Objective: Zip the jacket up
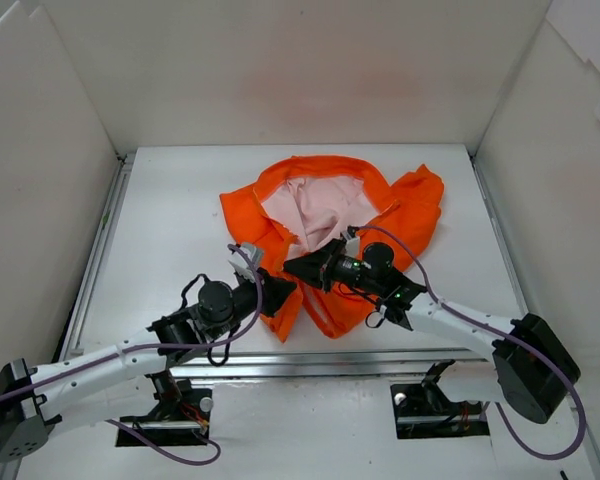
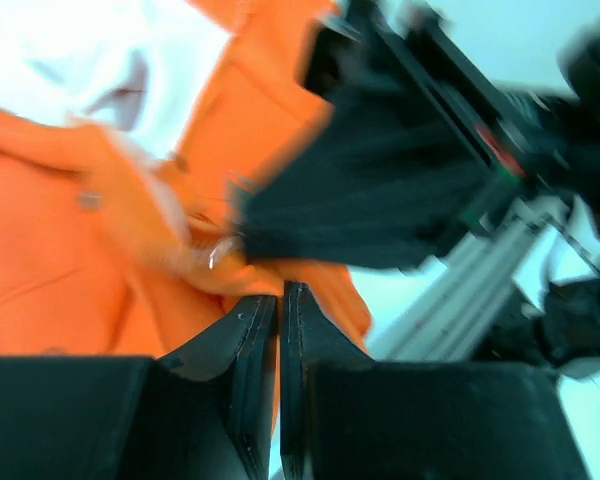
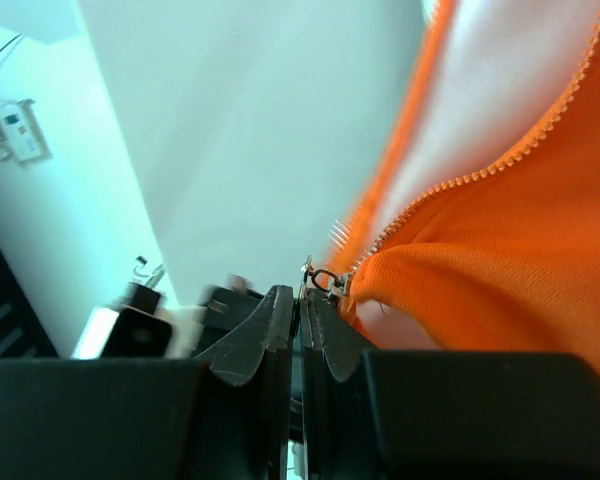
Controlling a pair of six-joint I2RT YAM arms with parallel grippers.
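The orange jacket [image 1: 410, 215] lies open on the white table, its pale pink lining [image 1: 310, 205] showing. My left gripper [image 1: 280, 292] is shut on the jacket's lower front edge; in the left wrist view its jaws [image 2: 280, 292] pinch orange fabric [image 2: 40, 250]. My right gripper [image 1: 294, 266] is just above it at the front opening. In the right wrist view it [image 3: 303, 295] is shut on the small metal zipper pull [image 3: 325, 280], with the zipper teeth [image 3: 480, 175] running up and right along the orange fabric [image 3: 520, 270]. The right gripper's black body [image 2: 380, 180] takes up the upper right of the left wrist view.
White walls enclose the table [image 1: 160, 220] on the left, back and right. A metal rail [image 1: 310, 362] runs along the near edge in front of the arm bases. The two grippers sit very close together over the jacket's lower front.
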